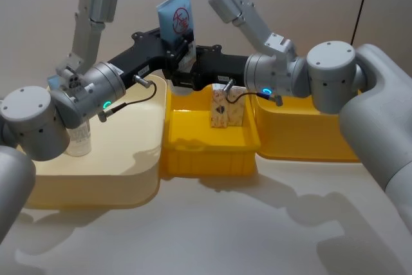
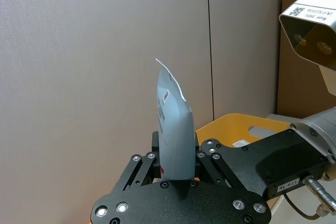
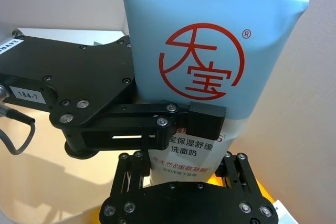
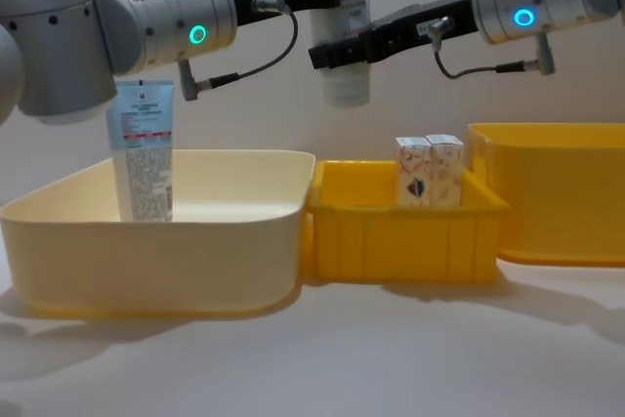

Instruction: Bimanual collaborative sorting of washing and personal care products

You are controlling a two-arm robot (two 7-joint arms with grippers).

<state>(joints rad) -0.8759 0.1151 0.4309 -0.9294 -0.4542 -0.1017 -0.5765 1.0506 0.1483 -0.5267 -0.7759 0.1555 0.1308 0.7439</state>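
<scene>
A pale blue squeeze tube with a red round mark (image 1: 176, 16) is held upright, cap down, above the back edge of the middle yellow bin (image 1: 207, 149). It is reached from both sides: the left gripper (image 1: 172, 48) is closed on its lower body from nine o'clock, and the right gripper (image 1: 190, 56) is closing around it just beside, from three o'clock. In the right wrist view the red mark and printed label of the tube (image 3: 210, 72) face the camera, with black fingers (image 3: 205, 121) pressed across the label.

Two small white printed cartons (image 4: 430, 171) stand upright, touching each other, inside the middle yellow bin, below and toward four o'clock of the held tube. A second pale blue tube with a text label (image 4: 145, 151) stands upright in the cream bin (image 4: 156, 241) at the nine o'clock side, partly hidden in the head view by the left arm's elbow. Another yellow bin (image 4: 557, 204) sits at three o'clock, touching the middle one. The cartons are partly crossed by the right arm's cable in the head view.
</scene>
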